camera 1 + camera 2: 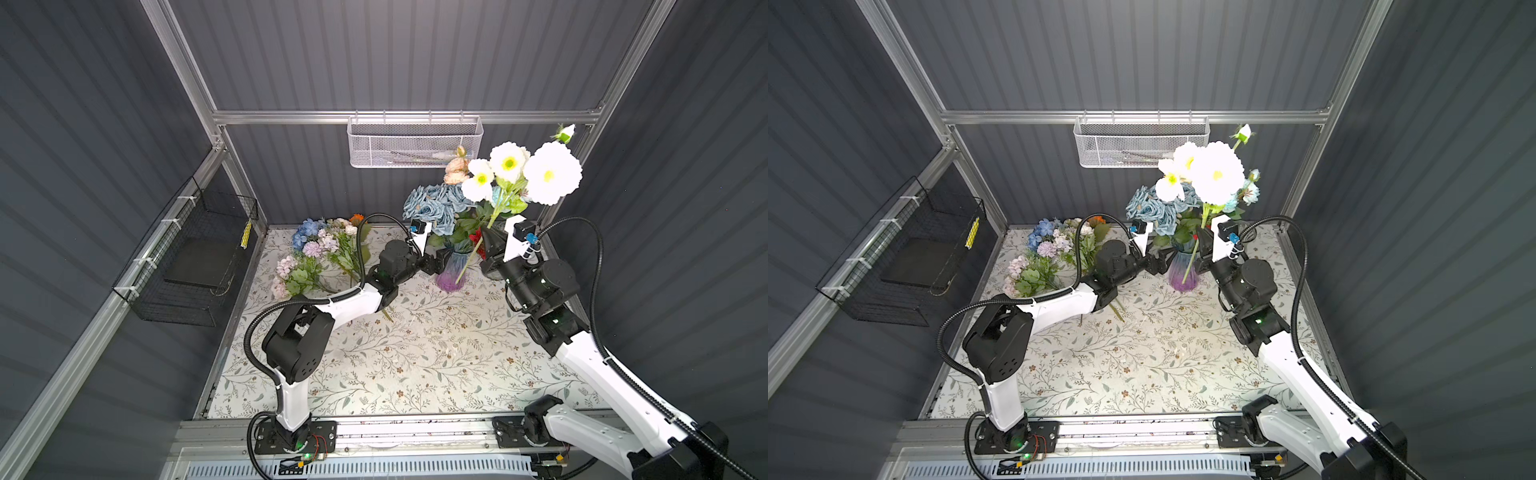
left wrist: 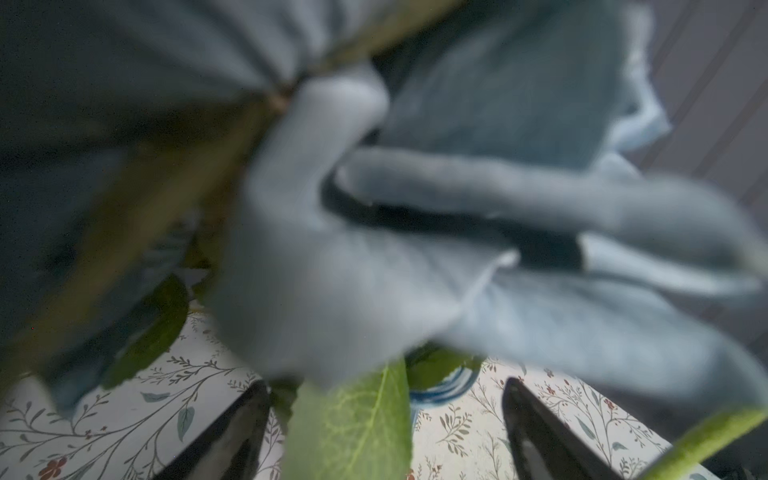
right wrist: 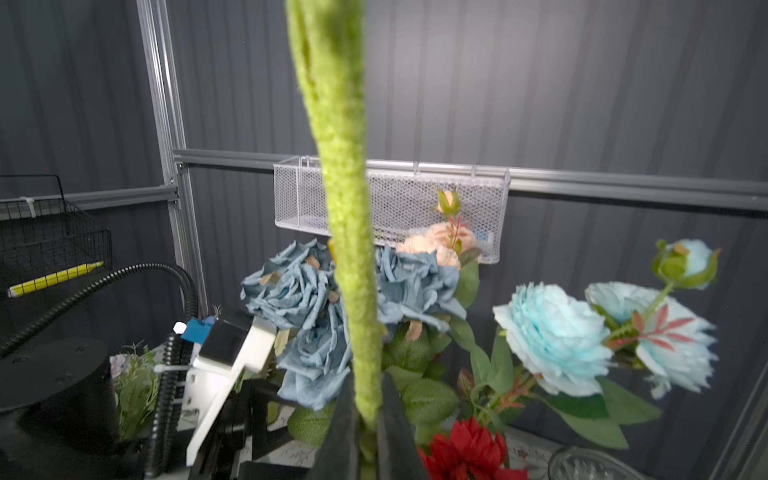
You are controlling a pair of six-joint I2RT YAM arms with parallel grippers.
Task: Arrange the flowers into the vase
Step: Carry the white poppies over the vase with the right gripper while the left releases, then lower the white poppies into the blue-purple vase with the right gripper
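A purple-and-blue glass vase (image 1: 451, 270) (image 1: 1182, 272) stands at the back of the table. It holds blue roses (image 1: 432, 205) (image 3: 299, 291), a peach bloom (image 1: 455, 170), pale blue blooms (image 3: 552, 332) and a red head (image 3: 469, 449). My right gripper (image 1: 484, 235) (image 3: 368, 386) is shut on the fuzzy green stem (image 3: 349, 232) of the white-and-yellow flowers (image 1: 540, 174) (image 1: 1217, 174). That stem slants down in front of the vase. My left gripper (image 1: 436, 262) (image 2: 384, 388) is open beside the vase, with a green leaf (image 2: 353, 428) between its jaws. More flowers (image 1: 320, 253) (image 1: 1050, 253) lie piled at the left.
A white mesh basket (image 1: 415, 143) hangs on the back rail and a black wire basket (image 1: 195, 257) on the left wall. A clear glass rim (image 3: 590, 465) shows beside the right gripper. The patterned tabletop (image 1: 415, 353) stretches toward the front.
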